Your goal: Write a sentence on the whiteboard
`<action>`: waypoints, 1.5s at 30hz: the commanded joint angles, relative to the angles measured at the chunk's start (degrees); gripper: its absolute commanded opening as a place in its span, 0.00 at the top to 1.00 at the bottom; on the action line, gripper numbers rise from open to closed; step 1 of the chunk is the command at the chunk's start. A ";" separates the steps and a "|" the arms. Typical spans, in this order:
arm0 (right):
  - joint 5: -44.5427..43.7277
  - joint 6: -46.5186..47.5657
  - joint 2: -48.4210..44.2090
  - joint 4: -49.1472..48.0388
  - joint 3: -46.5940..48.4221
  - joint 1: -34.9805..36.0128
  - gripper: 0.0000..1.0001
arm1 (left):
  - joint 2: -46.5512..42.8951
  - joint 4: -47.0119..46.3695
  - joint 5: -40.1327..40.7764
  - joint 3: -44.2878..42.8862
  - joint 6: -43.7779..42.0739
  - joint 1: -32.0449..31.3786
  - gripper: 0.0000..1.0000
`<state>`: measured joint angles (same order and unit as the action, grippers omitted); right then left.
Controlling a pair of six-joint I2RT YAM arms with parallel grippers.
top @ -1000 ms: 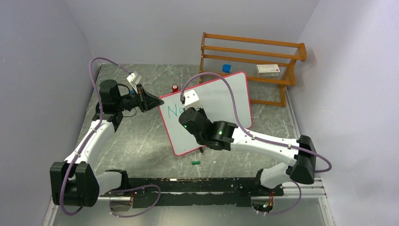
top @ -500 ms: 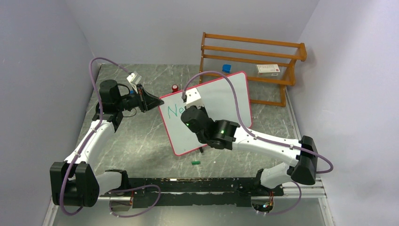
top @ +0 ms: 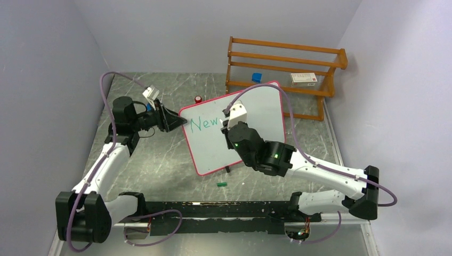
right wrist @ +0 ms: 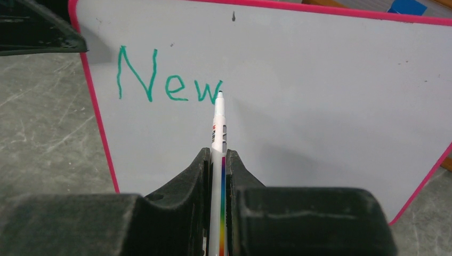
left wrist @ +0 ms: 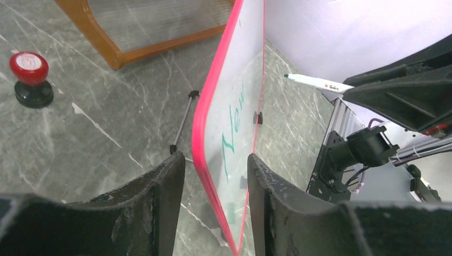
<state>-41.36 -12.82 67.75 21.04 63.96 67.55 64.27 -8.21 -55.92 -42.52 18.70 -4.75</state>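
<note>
Whiteboard (top: 210, 152) stands tilted on its feet. The sentence (right wrist: 168, 80) reads only "New", in green at the board's upper left. My right gripper (right wrist: 217, 156) is clamped tight on a white marker (right wrist: 218, 125), tip at the tail of the "w" (contact with the board: cannot tell). My left gripper (left wrist: 216, 161) is at the board's left edge, fingers parted, one either side of the pink rim with gaps showing. Red knob (top: 198, 99) sits behind the board's left corner. Green cap (top: 222, 184) lies in front of the board, wooden rack (top: 282, 64) behind it.
</note>
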 commanded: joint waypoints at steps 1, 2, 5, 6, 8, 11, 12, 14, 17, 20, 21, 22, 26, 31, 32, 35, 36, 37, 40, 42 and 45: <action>0.38 -0.53 -2.78 -1.67 -2.58 -0.31 1.00 | -4.28 -5.77 1.15 4.80 5.69 -0.34 0.49; 0.32 -0.62 -3.10 -1.69 -2.80 -0.31 1.00 | -4.44 -6.82 1.06 5.68 6.66 -0.34 0.49; 0.43 -0.67 -4.06 -1.88 -3.35 -0.27 1.00 | -4.06 -11.19 0.62 8.35 10.35 -0.34 0.51; 0.41 -0.76 -4.25 -1.81 -3.51 -0.31 1.00 | -3.68 -13.25 0.25 9.15 11.79 -0.34 0.52; 0.41 -0.84 -4.52 -1.70 -3.58 -0.33 1.00 | -2.83 -17.28 -0.49 10.47 14.78 -0.34 0.55; 0.43 -0.98 -4.76 -1.31 -3.50 -0.31 1.00 | -0.95 -22.75 -0.87 12.18 18.21 -0.34 0.58; 0.33 -0.92 -4.81 -1.27 -3.50 -0.31 1.00 | -0.30 -23.70 -0.99 12.46 18.68 -0.34 0.60; 0.20 -0.74 -4.82 -1.11 -3.34 -0.31 1.00 | 1.02 -25.79 -1.53 12.78 19.87 -0.34 0.66; -0.02 -0.40 -4.65 -0.98 -3.07 -0.31 1.00 | 2.66 -27.35 -2.43 12.50 20.71 -0.34 0.78; -0.25 0.01 -4.42 -0.79 -2.69 -0.31 1.00 | 3.68 -23.91 -3.47 10.53 18.10 0.03 0.90; -0.36 0.14 -4.38 -0.69 -2.56 -0.31 1.00 | 3.82 -21.77 -3.72 9.66 16.54 0.32 0.93; -0.46 0.28 -4.38 -0.51 -2.51 -0.31 1.00 | 3.99 -19.35 -3.96 8.77 14.90 0.62 0.94; -0.55 0.76 -4.42 -0.14 -2.23 -0.32 1.00 | 4.64 -9.52 -5.35 5.16 7.03 2.20 0.95; -1.04 1.46 -4.42 -0.40 -2.38 -0.31 1.00 | 5.41 -5.59 -7.32 3.26 3.20 3.38 0.95; -1.31 1.50 -4.41 -0.42 -2.50 -0.31 1.00 | 5.42 -2.90 -7.10 2.58 1.54 3.57 0.95; -2.10 2.02 -4.29 -0.13 -2.27 -0.31 1.00 | 5.43 0.90 -6.39 1.27 -1.60 3.55 0.95; -2.43 2.21 -4.17 -0.15 -2.31 -0.29 1.00 | 5.42 1.17 -6.21 1.23 -1.84 3.60 0.95; -2.77 2.41 -4.00 -0.08 -2.24 -0.31 1.00 | 5.43 1.51 -6.21 1.22 -2.13 3.61 0.95; -3.43 2.76 -3.60 -0.11 -2.01 -0.31 1.00 | 5.43 2.79 -5.46 0.98 -3.08 3.69 0.95; -4.15 2.97 -3.35 -0.20 -2.08 -0.31 1.00 | 5.43 3.75 -4.80 0.79 -3.69 3.72 0.95; -5.09 3.19 -2.39 -0.12 -1.95 -0.31 1.00 | 5.43 3.24 -4.87 1.03 -3.25 3.83 0.95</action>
<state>-43.72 -10.46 64.45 20.99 60.73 67.48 69.45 -7.38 -62.76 -40.49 18.65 -1.89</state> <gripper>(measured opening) 0.138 0.081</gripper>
